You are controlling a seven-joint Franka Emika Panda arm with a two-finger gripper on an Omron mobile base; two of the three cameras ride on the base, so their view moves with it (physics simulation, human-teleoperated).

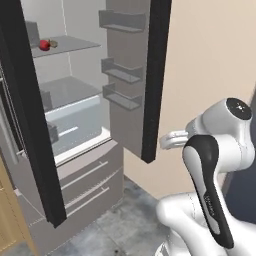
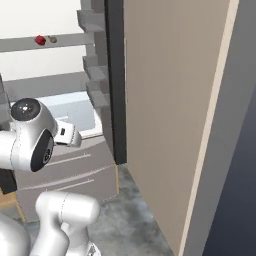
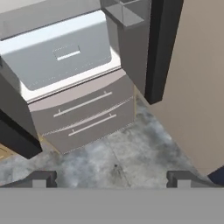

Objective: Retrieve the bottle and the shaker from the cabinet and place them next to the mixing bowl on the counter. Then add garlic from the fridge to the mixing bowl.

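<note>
Grey fridge (image 1: 85, 125) is standing open; base views are showing a red item (image 1: 44, 45) on its upper shelf, while the hand view is showing gripper (image 3: 111, 178) fingers spread wide above 2 drawers (image 3: 87, 116).

Left base view: behind the arm, facing the open fridge (image 1: 75, 115) close up. Right base view: same fridge (image 2: 60, 100) seen past its door edge, beside a tan wall (image 2: 170, 110). Hand view: tilted down at fridge drawers (image 3: 83, 116) and floor (image 3: 122, 157). All share the fridge.
</note>
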